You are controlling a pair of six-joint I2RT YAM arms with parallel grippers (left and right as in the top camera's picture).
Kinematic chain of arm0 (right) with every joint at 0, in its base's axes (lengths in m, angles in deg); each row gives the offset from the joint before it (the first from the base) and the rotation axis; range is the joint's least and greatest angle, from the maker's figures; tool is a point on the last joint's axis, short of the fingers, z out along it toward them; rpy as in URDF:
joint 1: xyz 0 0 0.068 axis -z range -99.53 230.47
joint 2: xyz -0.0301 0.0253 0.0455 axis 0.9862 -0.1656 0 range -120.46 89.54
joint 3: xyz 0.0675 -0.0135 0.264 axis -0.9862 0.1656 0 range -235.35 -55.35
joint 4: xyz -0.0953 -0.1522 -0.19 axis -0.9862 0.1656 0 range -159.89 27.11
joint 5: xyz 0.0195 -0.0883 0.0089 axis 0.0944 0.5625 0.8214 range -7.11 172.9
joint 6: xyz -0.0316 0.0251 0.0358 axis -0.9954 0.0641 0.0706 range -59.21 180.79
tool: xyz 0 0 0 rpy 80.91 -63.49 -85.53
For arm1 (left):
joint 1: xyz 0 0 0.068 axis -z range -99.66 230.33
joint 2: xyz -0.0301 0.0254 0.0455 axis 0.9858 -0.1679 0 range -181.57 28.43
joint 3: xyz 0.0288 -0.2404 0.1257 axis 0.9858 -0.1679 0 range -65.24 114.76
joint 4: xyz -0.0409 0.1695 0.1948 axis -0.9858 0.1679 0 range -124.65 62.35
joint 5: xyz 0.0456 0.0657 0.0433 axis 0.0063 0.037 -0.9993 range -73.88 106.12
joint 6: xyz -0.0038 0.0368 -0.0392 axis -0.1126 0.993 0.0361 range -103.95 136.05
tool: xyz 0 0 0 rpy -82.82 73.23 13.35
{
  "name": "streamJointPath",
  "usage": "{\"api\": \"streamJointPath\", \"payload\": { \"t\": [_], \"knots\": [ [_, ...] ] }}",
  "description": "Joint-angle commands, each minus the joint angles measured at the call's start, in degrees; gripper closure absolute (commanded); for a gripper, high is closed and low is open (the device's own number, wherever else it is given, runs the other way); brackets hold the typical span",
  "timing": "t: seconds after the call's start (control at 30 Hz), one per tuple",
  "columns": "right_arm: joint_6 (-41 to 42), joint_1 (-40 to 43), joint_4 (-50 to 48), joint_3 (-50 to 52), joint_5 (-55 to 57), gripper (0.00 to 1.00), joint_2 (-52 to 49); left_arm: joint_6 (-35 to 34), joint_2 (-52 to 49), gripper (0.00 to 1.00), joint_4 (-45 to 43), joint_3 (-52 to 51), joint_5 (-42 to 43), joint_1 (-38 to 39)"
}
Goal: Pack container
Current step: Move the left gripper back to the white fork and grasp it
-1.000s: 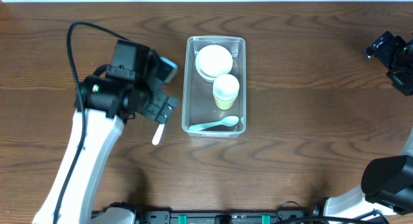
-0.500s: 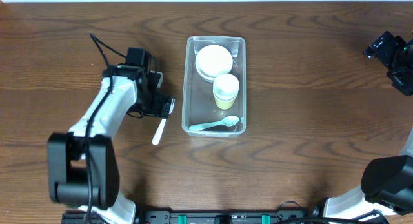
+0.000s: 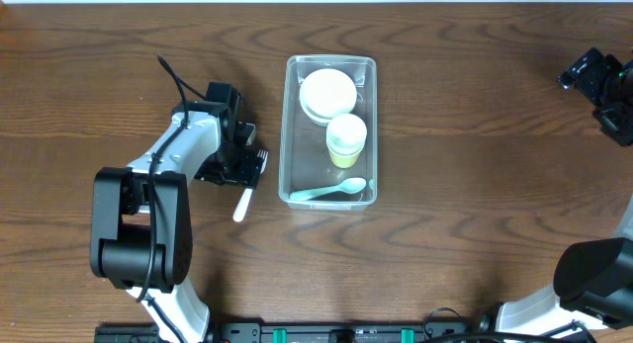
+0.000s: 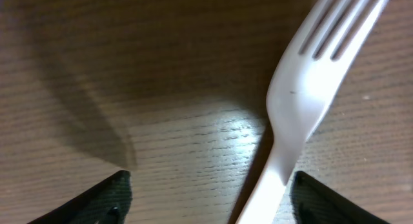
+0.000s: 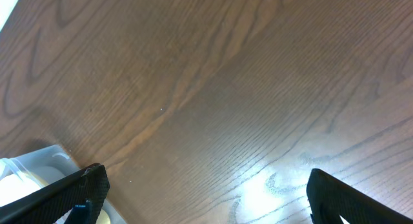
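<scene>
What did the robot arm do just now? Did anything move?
The left gripper dropped down toward the table and now straddles the white plastic fork, jaws open, not gripping it. The fork itself did not move. The clear plastic container, with its white bowl, white-and-yellow cup and pale blue spoon, stayed put, and so did the right gripper.

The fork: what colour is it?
The fork is white, seen best in the left wrist view.

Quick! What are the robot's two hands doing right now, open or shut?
Left hand: open, straddling the fork, not gripping it.
Right hand: open, empty.
</scene>
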Motion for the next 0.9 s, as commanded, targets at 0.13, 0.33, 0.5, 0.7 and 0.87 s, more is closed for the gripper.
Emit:
{"api": "streamJointPath", "payload": {
  "t": [0.13,0.33,0.5,0.7,0.87],
  "knots": [
    [-0.35,0.31,0.07,0.11,0.0,0.01,-0.22,1.4,-0.44,0.23,-0.04,-0.55,-0.04,1.11],
    [-0.35,0.31,0.09,0.11,0.0,0.01,-0.22,1.53,-0.44,0.23,-1.18,-2.19,-0.28,3.82],
    [-0.33,0.31,0.07,0.11,-0.02,0.01,-0.22,0.44,-0.44,0.32,-3.91,-4.15,-0.24,4.0],
    [-0.35,0.31,0.07,0.11,0.0,0.01,-0.22,0.04,-0.42,0.66,-5.88,-4.37,-0.31,3.85],
    [-0.35,0.31,0.07,0.11,0.0,0.01,-0.22,0.07,0.39,0.79,-4.79,-1.84,-0.52,3.52]
  ]
}}
